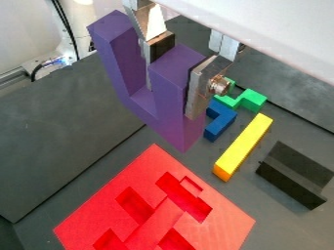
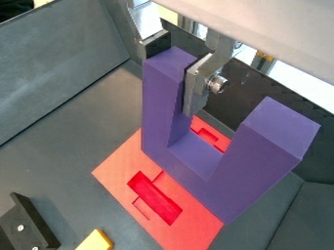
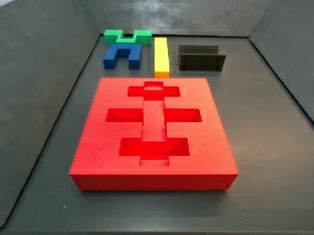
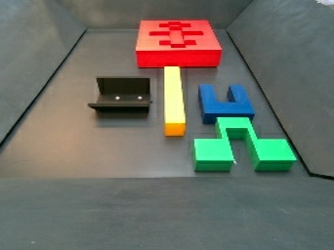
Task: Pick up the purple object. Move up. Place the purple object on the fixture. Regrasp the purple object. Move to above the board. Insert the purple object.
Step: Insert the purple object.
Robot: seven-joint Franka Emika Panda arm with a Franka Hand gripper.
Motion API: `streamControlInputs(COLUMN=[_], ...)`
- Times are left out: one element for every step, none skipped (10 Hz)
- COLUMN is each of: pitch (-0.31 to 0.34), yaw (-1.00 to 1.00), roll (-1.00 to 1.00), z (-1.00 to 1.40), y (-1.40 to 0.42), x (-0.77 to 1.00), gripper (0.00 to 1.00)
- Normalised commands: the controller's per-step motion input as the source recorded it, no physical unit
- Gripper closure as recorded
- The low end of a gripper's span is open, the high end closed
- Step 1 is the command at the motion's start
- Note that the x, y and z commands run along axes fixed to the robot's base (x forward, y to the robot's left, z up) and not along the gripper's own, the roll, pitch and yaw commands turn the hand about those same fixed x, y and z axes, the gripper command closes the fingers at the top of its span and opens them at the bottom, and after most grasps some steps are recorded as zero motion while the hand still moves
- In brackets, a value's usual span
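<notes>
In both wrist views the gripper (image 1: pixel 177 78) was closed on one prong of the purple object (image 1: pixel 141 78), silver fingers (image 2: pixel 205 86) clamped on that prong, the block held aloft over the board (image 1: pixel 117 210). Neither side view showed gripper or block. In a side view, from left to right: the fixture (image 4: pixel 120 96), a yellow bar (image 4: pixel 173 98), a blue block (image 4: pixel 224 103) and a green block (image 4: pixel 241 144); the board lay beyond.
</notes>
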Motion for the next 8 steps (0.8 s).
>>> streamControlInputs(pitch=[0.0,0.0,0.0,0.0,0.0,-0.009,-0.037,-0.041], yaw=[-0.02,0.0,0.0,0.0,0.0,0.0,0.02,0.02], roll=[-0.24,-0.5,-0.5,-0.48,-0.45,-0.33,-0.24,-0.12], z=[-0.05,0.0,0.0,-0.05,-0.12,-0.34,-0.51,-0.75], y=[-0.03,-0.19,-0.23,-0.39,-0.48,-0.6,-0.69,-0.8], x=[0.03,0.11,0.1,0.17,0.16,0.13,0.15,0.15], gripper=[1.0,1.0,1.0,1.0,1.0,1.0,1.0,1.0])
